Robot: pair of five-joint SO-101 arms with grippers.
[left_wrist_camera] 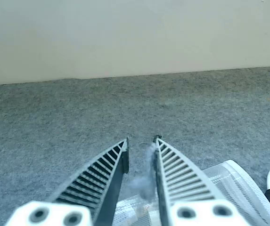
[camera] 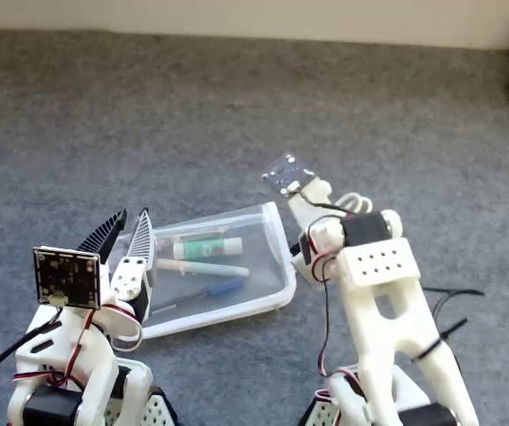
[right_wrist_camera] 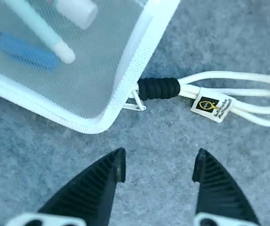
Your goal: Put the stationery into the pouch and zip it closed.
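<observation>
The pouch (camera: 267, 266) lies flat on the grey surface with its long axis running from one arm across to the other. The stationery is already inside: a white tube (camera: 205, 248), a pale pen (camera: 201, 268) and a blue pen (camera: 211, 290) all lie along that axis. By my reading, only the zipping is left.

That step turns on the zipper pull (right_wrist_camera: 135, 104). It sits at the pouch corner on the right arm's side, with a black bead (right_wrist_camera: 158, 88) and a white cord loop (right_wrist_camera: 241, 89) trailing away from the pouch over the surface. The right hand (right_wrist_camera: 160, 162) hangs above this spot, fingers well apart and holding nothing. The bead is just ahead of its fingertips, so this is clearly the nearer arm. The cord runs roughly along the line between the 2 fingertips, not across it, so I judge the bead the better place to pinch.

The left hand (camera: 133, 215) is high above the pouch's opposite end, its fingers a little apart and empty, pointing nearly level and not yet placed to pin the pouch. I cannot tell how far the zip is already drawn.
</observation>
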